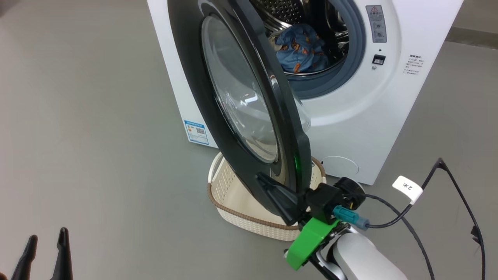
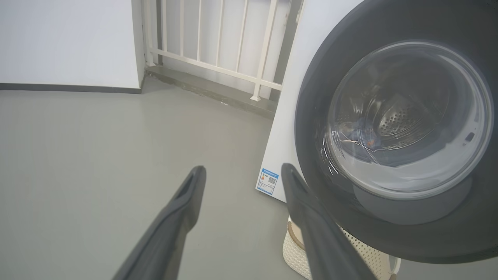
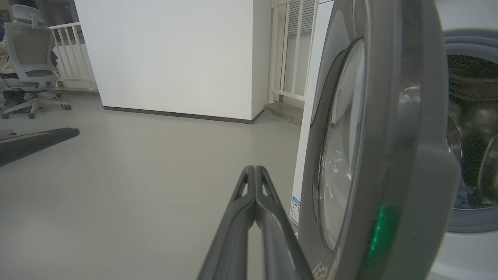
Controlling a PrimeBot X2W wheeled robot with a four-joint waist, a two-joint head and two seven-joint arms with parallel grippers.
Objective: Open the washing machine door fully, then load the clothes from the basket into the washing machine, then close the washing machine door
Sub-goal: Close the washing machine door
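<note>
Since the light blue bear-print clothes [image 1: 301, 48] sit in the steel drum of the big white front-loading washing machine [image 1: 389, 116] and the cream perforated plastic basket [image 1: 229, 182] on the floor looks empty, I'd call this the close-door step. Round black-rimmed glass washing machine door [image 1: 237, 93] stands roughly half open, hinged left of the opening, free edge toward the robot, over the basket. Right gripper [image 1: 261, 179], fingers pressed together and holding nothing, lies against the door's outer face at the lower rim; contact unclear. Opening sits beyond the door, so the push goes that way. Left gripper [image 1: 48, 234], spread wide and empty, is well apart.
</note>
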